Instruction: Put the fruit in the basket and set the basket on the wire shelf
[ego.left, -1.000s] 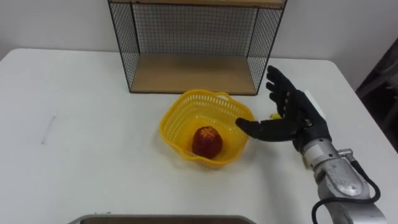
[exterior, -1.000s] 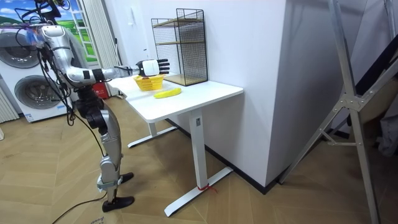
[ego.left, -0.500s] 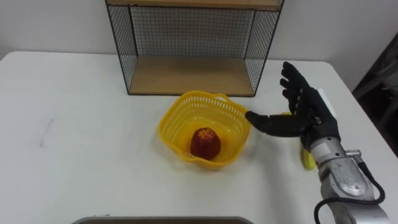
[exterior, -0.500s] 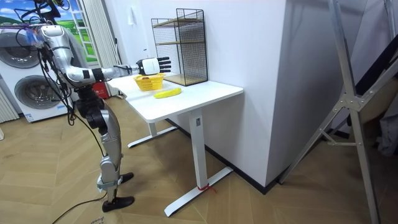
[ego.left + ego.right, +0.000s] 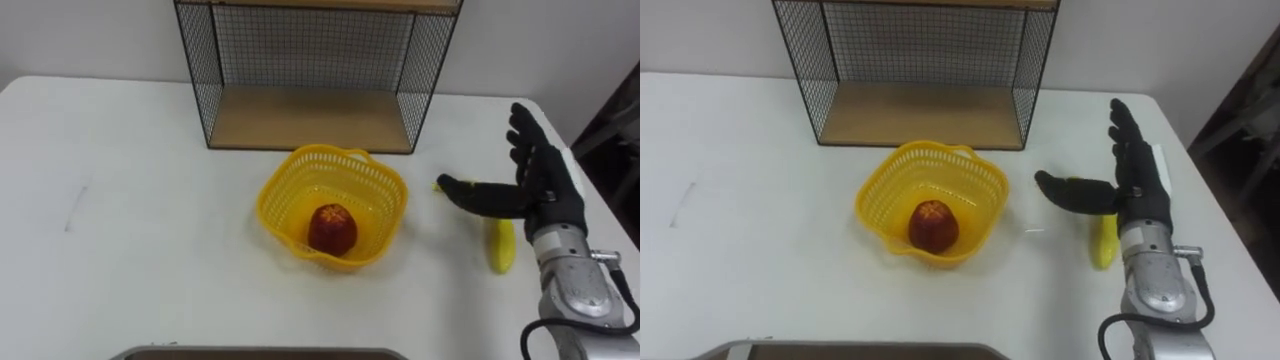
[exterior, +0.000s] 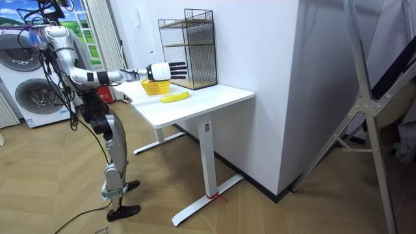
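At 3 o'clock of the yellow basket [image 5: 330, 151]: right hand [image 5: 547, 197], fingers straight and spread, grasping nothing. Banana [image 5: 501, 248] flat on the table [image 5: 140, 210], under the thumb, at the fingers' 6 o'clock. Apple [image 5: 332, 228] inside the basket; wire shelf [image 5: 310, 118] at 12 o'clock.

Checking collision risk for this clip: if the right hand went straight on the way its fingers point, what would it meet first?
Probably nothing: the open right hand points past the right of the wire shelf, over bare table toward the wall; depth is unclear.
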Motion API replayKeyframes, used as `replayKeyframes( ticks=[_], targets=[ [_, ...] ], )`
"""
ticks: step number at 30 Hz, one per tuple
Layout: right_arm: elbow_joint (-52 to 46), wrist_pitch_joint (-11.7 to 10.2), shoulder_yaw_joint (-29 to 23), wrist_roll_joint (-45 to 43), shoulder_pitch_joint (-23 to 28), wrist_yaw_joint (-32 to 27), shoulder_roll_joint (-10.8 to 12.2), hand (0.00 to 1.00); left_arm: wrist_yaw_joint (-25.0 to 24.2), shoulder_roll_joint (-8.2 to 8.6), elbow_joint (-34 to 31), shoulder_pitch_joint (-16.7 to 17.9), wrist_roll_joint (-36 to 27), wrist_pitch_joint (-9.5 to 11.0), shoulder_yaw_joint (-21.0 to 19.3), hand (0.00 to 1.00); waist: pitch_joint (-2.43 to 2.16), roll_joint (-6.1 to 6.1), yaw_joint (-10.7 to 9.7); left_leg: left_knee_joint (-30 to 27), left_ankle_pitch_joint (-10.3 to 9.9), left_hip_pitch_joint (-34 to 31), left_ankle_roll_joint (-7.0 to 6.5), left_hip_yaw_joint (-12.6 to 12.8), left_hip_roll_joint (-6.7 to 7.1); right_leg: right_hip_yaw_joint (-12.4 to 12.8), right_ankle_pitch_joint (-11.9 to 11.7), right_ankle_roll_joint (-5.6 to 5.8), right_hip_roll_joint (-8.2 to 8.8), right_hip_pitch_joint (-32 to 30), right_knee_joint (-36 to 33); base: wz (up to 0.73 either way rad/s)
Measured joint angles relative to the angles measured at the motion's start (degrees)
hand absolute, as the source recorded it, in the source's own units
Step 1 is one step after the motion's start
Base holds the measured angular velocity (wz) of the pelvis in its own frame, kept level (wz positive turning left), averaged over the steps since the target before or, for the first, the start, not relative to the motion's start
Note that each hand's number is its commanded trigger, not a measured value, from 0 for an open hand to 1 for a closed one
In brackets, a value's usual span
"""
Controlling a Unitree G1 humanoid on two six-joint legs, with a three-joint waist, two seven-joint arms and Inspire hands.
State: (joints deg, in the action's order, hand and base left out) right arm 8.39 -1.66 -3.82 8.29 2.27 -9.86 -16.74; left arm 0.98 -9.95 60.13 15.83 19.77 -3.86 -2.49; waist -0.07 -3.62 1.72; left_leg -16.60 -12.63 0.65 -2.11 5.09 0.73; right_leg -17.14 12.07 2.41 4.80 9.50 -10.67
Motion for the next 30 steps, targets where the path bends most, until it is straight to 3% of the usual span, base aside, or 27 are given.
replayKeyframes(
  ticks=[6,11,22,28,30],
  targets=[
    [2.3,0.03,-0.03,-2.36,-0.22,-2.78,-1.48,0.0,0.02,-0.26,0.02,-0.13,-0.1,-0.1,0.01,0.0,0.07,-0.31,-0.05,0.52,0.19,-0.04,0.04,0.27,0.08,0.15,0.0,0.0,0.0,0.03,-0.06,0.0],
    [7.21,0.93,-0.03,-5.94,-2.87,-3.92,-1.88,0.0,0.02,-0.25,0.02,-0.05,-0.04,-2.13,-0.01,0.0,0.44,-0.86,0.19,0.85,0.21,0.64,0.09,0.33,0.02,0.07,0.0,0.0,-0.02,0.41,0.05,0.0],
    [11.3,2.57,0.04,-9.05,-4.22,-3.66,-2.24,0.0,-0.28,-0.29,-1.89,0.15,0.05,-3.72,-1.4,0.0,0.12,-1.22,0.31,0.84,0.23,0.76,0.09,0.04,0.04,-0.17,0.0,0.0,-0.01,0.31,-0.03,0.0],
    [18.1,3.25,0.17,-9.05,-5.69,0.28,-2.44,0.0,-0.77,-0.38,-1.91,0.16,0.21,-3.7,-1.81,0.0,0.13,-1.19,0.47,0.91,0.24,1.0,0.08,0.33,0.06,0.01,0.0,0.0,0.04,0.49,-0.24,-0.02],
    [18.99,4.4,0.17,-9.09,-5.7,1.67,-2.65,0.0,-1.4,-0.55,-1.9,0.39,0.21,-3.78,-1.92,0.0,0.13,-1.2,0.51,0.96,0.24,0.97,0.08,0.24,0.07,0.09,0.0,0.0,0.05,0.51,-0.25,0.0]
  ],
)
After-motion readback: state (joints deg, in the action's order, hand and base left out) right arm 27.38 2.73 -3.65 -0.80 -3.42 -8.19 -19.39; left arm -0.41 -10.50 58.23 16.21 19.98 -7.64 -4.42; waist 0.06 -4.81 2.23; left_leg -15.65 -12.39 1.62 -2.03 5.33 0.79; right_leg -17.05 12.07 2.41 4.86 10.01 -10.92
